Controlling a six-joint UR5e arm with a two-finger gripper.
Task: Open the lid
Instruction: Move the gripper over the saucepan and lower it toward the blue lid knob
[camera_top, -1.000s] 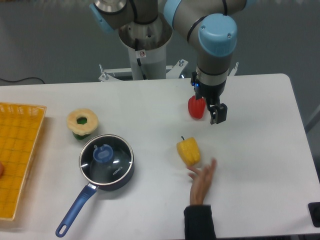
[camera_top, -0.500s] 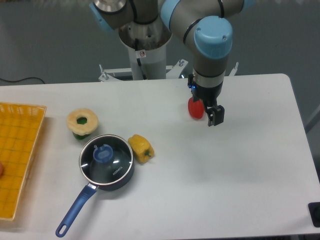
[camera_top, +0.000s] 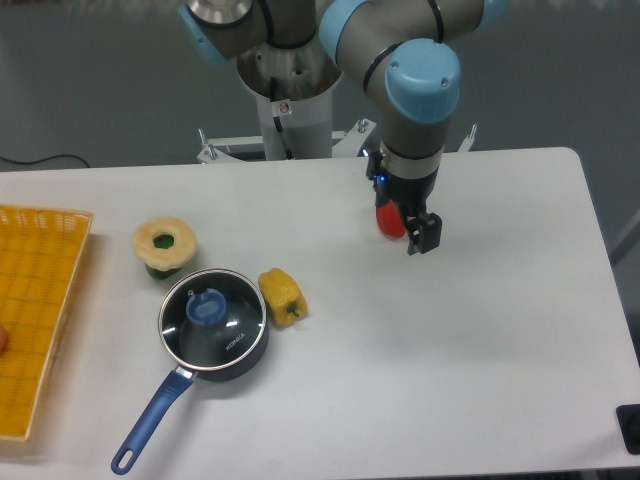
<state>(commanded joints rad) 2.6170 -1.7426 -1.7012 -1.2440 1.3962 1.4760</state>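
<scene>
Lid (camera_top: 211, 318): sitting closed on the dark blue saucepan (camera_top: 196, 352), its blue knob (camera_top: 206, 307) lying a little left of the glass centre; nothing is resting on top of it.
Saucepan handle (camera_top: 150, 419): pointing away from the lid toward the front edge of the table, down and to the left.
Yellow pepper (camera_top: 282, 296): lying just right of the lid, touching or nearly touching the saucepan's rim.
Yellow ring on a green base (camera_top: 165, 246): standing just behind the lid, to its left, close to the saucepan rim.
Orange basket (camera_top: 35, 310): lying well left of the lid, running along the table's left edge.
Red pepper (camera_top: 389, 220): sitting well to the right of the lid and behind it, partly hidden by the gripper.
Gripper (camera_top: 421, 234): hanging well apart from the lid, far to its right and behind it, pointing down at the table; whether it is spread or closed cannot be told from this angle, and nothing is seen held in it.
Open room: bare table is stretching right of the lid, beyond the yellow pepper, and in front of it on the right.
Table (camera_top: 480, 340): white and flat, with a rounded far right corner.
Room: grey floor is showing behind the table, with the arm's base (camera_top: 290, 95) standing behind the lid and to its right.
</scene>
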